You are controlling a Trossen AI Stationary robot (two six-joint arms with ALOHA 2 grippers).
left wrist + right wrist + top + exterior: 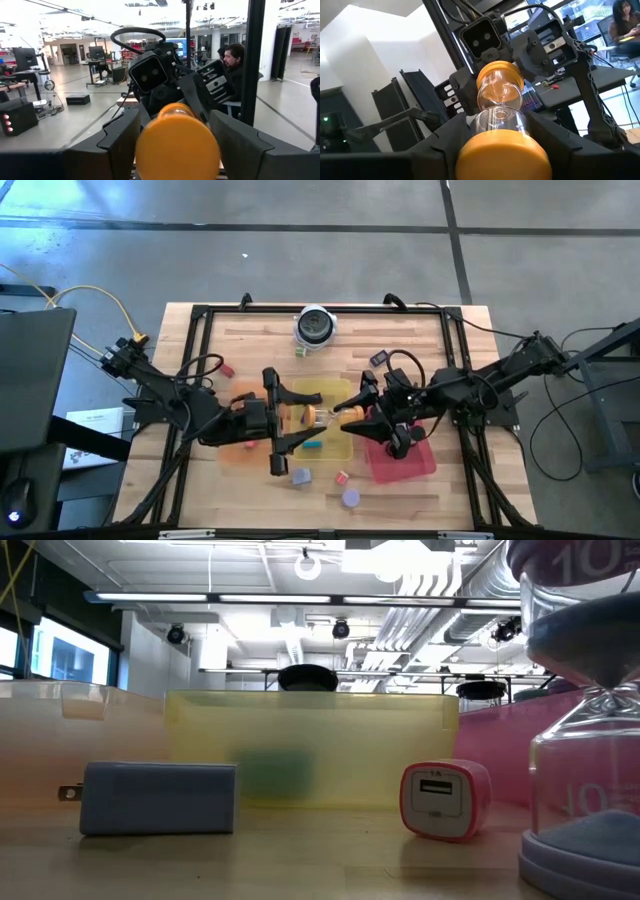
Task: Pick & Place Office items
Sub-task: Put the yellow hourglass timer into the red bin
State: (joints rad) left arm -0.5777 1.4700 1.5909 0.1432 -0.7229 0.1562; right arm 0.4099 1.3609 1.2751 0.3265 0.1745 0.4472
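Orange-capped hourglass (322, 416) hangs lying level above the yellow tray (334, 393) at desk (480, 490) centre, pinched at one end: left claw (300, 416) open at 9 o'clock, right claw (345, 413) gripping from 3 o'clock. Toward 6 o'clock lie a grey-blue block (301, 476), a pink-red charger (342, 477) and a purple hourglass (351, 498). A red tray (425, 463) lies under the right arm.

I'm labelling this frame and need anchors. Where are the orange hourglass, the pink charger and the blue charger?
orange hourglass (496, 107): right wrist view, on the glass waist.
pink charger (444, 800): low view, on its white front face.
blue charger (158, 798): low view, on the middle of its broad side.
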